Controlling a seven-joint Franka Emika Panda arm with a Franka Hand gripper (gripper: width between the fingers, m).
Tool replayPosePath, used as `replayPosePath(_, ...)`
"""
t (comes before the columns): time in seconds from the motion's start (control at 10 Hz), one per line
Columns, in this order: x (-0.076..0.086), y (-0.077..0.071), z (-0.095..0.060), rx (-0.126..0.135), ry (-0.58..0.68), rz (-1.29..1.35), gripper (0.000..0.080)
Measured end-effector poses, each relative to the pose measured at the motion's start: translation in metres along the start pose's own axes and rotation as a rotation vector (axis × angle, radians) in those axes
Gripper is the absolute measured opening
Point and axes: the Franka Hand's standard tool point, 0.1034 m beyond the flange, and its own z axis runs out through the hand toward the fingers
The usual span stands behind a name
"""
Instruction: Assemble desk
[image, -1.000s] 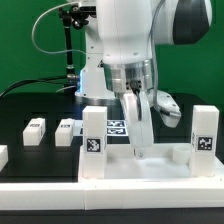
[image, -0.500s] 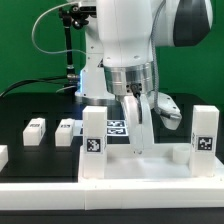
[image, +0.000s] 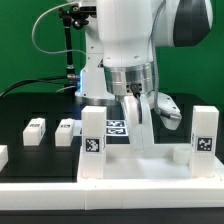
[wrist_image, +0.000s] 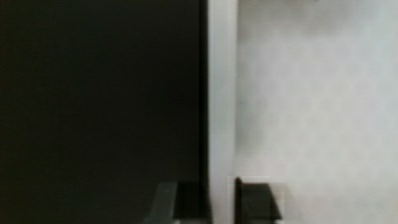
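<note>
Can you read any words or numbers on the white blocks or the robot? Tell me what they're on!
No words, numbers or brand names can be read anywhere.
Standing legs: black-and-white square tags, only patterns, no letters.
Lying legs: the same kind of tags, too small to make out.
Marker board: tags only, partly hidden, no text.
The tabletop: plain white, nothing printed.

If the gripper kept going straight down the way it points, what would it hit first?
Probably the tabletop: the gripper is shut on its raised rim, so going on would press into the panel.
</note>
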Motion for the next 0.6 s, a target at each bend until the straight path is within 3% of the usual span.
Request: replayPosePath(0.6,0.0,0.0,0.0,0.0,0.0,-0.001,0.0058)
